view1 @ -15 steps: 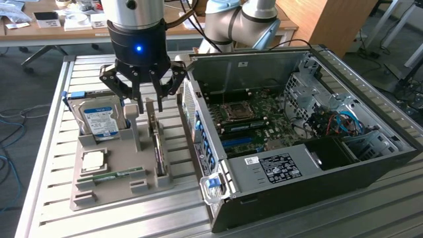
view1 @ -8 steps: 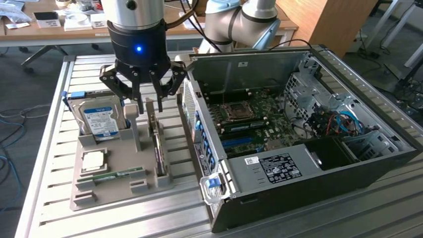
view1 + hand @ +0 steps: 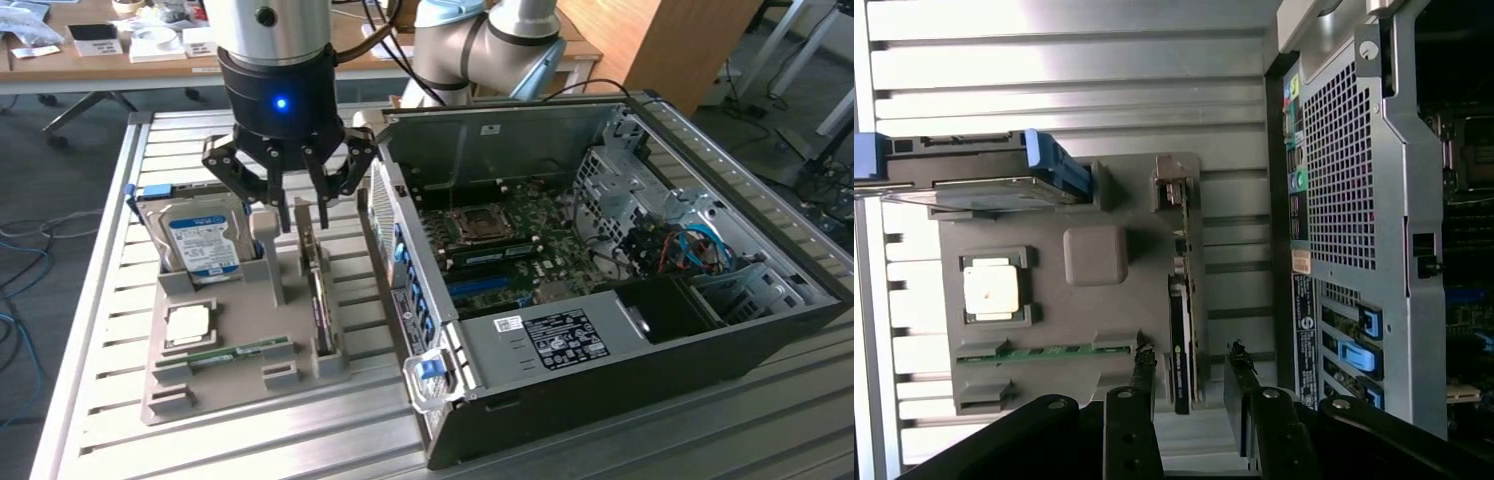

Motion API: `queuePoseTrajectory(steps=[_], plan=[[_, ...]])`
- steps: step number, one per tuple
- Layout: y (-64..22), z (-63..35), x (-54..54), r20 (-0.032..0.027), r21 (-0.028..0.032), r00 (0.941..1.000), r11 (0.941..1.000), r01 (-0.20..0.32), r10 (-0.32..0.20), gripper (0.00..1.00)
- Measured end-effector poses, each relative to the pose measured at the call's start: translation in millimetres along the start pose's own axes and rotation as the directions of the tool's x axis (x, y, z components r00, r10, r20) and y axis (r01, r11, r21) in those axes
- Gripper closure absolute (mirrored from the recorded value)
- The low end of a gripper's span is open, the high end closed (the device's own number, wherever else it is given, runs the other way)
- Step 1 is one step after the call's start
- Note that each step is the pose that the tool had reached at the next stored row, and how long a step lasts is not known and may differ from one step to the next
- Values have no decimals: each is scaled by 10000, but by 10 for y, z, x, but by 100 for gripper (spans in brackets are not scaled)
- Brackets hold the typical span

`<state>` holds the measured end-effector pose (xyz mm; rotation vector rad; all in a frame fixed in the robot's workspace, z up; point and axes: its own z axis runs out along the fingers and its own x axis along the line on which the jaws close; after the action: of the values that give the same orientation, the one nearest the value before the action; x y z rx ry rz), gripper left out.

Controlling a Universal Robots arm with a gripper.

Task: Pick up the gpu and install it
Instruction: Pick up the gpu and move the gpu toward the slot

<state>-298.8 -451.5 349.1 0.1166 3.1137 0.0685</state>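
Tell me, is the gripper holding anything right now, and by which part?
Nothing is held. The gripper stands open astride the graphics card, a gap showing on each side.

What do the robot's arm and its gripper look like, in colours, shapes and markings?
The arm is a silver-grey metal tube with pale blue joint caps further back; a black cable runs beside it. The gripper has a round black body with a small glowing blue light, black jointed link fingers and black fingertips.
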Motion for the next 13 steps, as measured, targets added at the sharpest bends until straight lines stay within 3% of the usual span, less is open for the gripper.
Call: queuePoseTrajectory(steps=[13], plan=[[-3, 56, 1, 1, -1, 10000, 10000, 0, 0, 58]])
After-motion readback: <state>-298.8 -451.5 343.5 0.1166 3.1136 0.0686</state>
